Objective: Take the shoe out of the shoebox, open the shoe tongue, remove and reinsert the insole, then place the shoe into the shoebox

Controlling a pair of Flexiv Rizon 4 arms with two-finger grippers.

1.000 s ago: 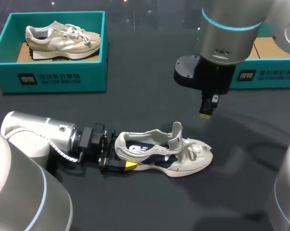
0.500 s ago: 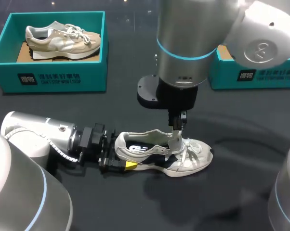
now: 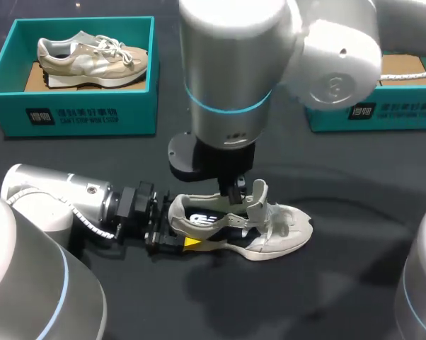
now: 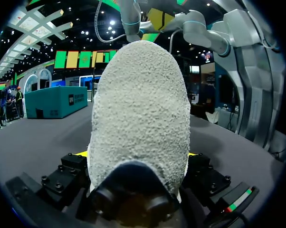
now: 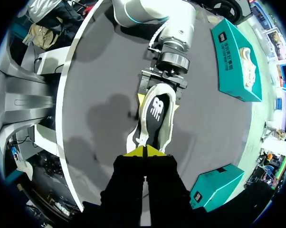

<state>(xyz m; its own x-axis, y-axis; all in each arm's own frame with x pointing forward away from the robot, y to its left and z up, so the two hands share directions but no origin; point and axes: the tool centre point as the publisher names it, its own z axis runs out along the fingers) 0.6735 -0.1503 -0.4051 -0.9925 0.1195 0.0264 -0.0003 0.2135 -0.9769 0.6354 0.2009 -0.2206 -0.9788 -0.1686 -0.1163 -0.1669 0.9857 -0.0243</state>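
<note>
A white shoe [image 3: 273, 237] sits upright on the dark table, toe to the right, its tongue [image 3: 259, 195] raised. A dark insole [image 3: 202, 218] with a white logo shows inside. My left gripper [image 3: 177, 224] grips the heel from both sides; that grey heel [image 4: 138, 104] fills the left wrist view, a yellow fingertip [image 4: 81, 153] peeking beside it. My right arm reaches past the middle. Its gripper [image 3: 234, 193] hangs shut just over the shoe's opening, behind the tongue. From the right wrist, the closed yellow tips [image 5: 145, 153] point down at the insole [image 5: 157, 111].
A teal shoebox [image 3: 78, 113] at the back left holds a beige shoe [image 3: 89, 57]. A second teal shoebox [image 3: 383, 110] stands at the back right, partly behind my right arm. Bare dark table lies in front of and to the right of the white shoe.
My right arm has swung left from near the back right box and come down over the shoe's opening. The shoe and my left arm have stayed put.
</note>
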